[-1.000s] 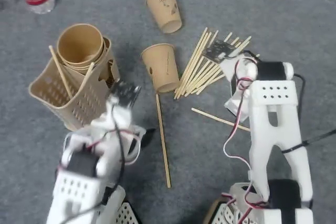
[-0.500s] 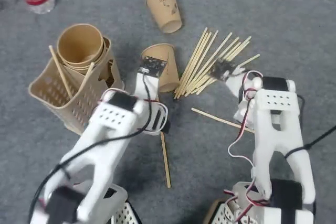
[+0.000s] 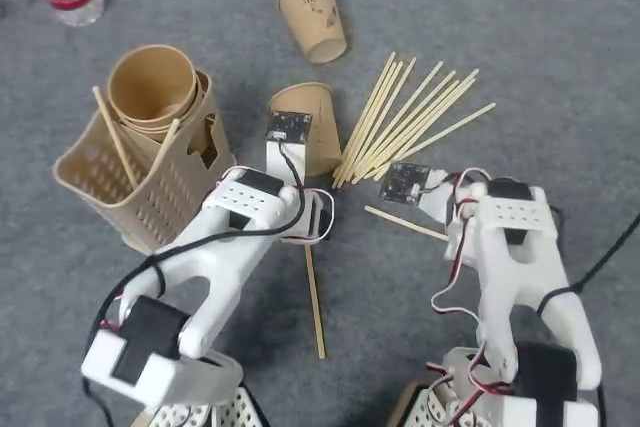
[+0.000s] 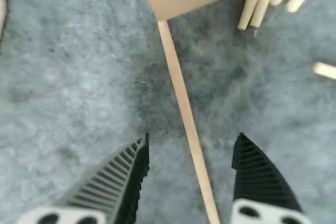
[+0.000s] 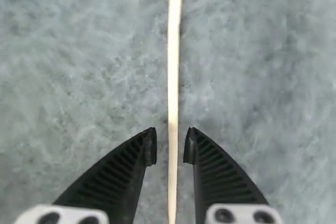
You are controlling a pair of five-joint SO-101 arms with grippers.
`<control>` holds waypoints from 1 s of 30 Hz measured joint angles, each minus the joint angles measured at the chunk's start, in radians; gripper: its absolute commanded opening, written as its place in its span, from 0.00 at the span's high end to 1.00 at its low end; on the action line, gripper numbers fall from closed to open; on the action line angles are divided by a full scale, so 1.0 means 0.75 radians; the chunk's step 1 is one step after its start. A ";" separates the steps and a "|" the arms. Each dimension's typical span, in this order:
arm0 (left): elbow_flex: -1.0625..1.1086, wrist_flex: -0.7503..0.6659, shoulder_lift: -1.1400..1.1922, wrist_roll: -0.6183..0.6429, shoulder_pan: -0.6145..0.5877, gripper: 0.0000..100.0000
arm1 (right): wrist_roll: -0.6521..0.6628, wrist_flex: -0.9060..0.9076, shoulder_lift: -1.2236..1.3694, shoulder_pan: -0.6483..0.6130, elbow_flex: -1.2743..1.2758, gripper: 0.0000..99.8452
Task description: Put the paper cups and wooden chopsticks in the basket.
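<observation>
wooden chopstick btwn wide-open l pincer, r pincer barely open astride 2nd chopstick

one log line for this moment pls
left gripper: open astride long chopstick | right gripper: open astride short chopstick | basket: holds stacked cups | mat: two lying cups, chopstick pile

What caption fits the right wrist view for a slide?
Right gripper open around a single chopstick on the grey mat.

White left arm stretches from near edge toward surface middle; black-fingered left gripper spread wide. White right arm folded tighter; right gripper slightly parted.
</observation>
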 measured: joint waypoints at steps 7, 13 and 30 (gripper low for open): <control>-0.041 -0.010 0.039 0.059 0.000 0.83 | 0.000 -0.145 0.149 0.000 0.023 0.88; -0.106 -0.008 0.125 0.061 0.002 0.86 | 0.002 -0.068 0.276 0.002 -0.100 0.88; -0.444 0.184 0.413 0.057 0.020 0.99 | 0.002 -0.065 0.291 0.006 -0.131 0.99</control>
